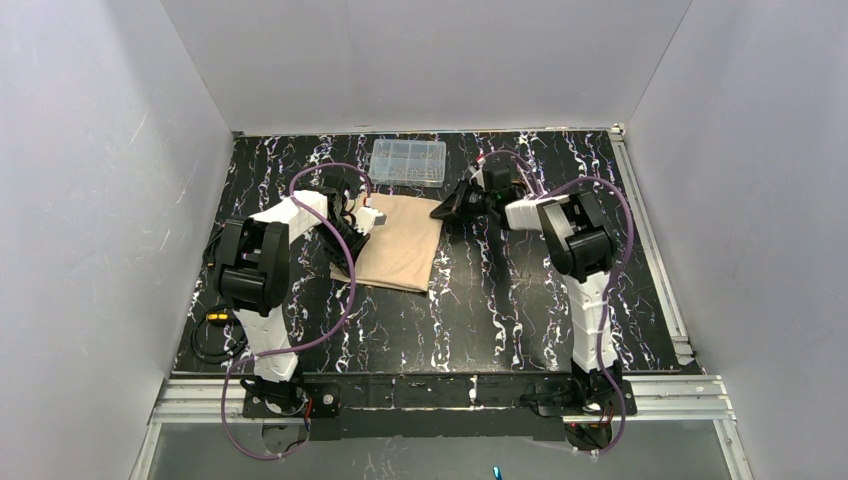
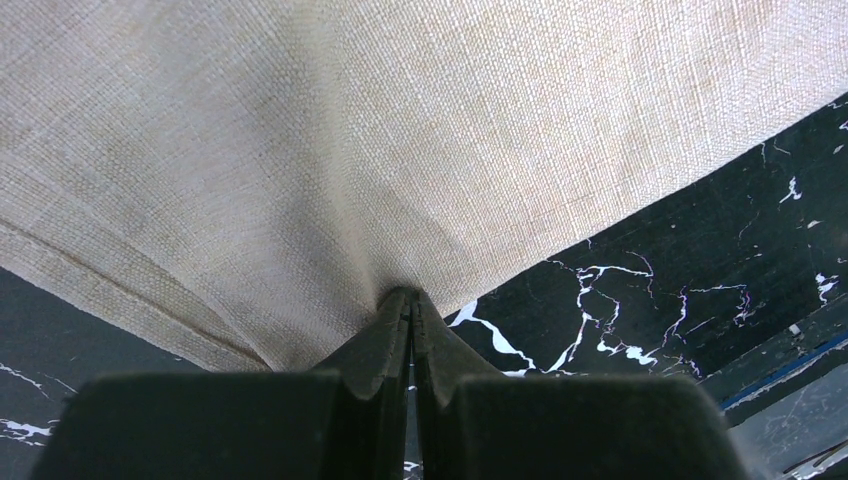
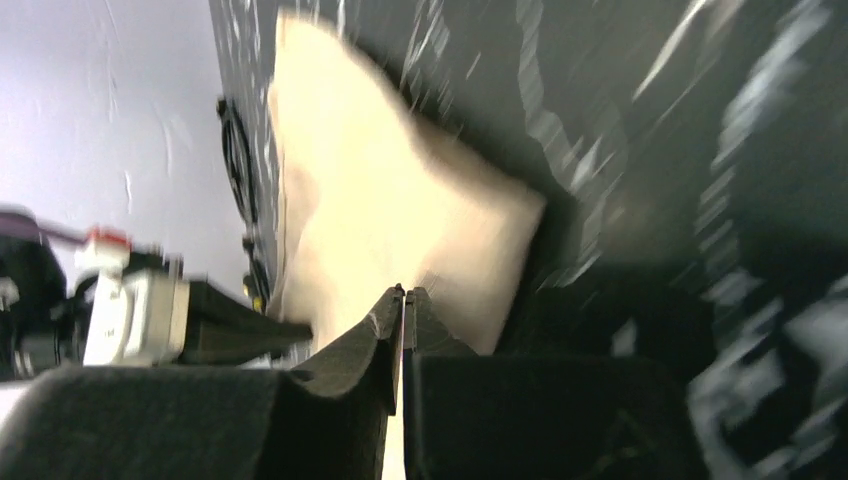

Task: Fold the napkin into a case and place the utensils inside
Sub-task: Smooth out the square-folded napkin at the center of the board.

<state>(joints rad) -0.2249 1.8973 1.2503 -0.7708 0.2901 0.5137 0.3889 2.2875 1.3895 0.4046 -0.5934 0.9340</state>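
The beige napkin (image 1: 400, 250) lies spread on the black marbled table, left of centre. My left gripper (image 1: 368, 222) is at its left edge. In the left wrist view that gripper (image 2: 408, 293) is shut on the napkin (image 2: 400, 130), and the cloth puckers at the tips. My right gripper (image 1: 440, 211) is at the napkin's far right corner. In the blurred right wrist view it (image 3: 404, 291) is shut to a thin slit over the napkin (image 3: 380, 220), with cloth visible between the tips. The utensils are out of view. No folded case shows.
A clear plastic compartment box (image 1: 408, 162) stands just behind the napkin near the back wall. Purple cables (image 1: 330, 300) loop over the left arm and black ones (image 1: 212, 335) lie at the table's left edge. White walls close three sides.
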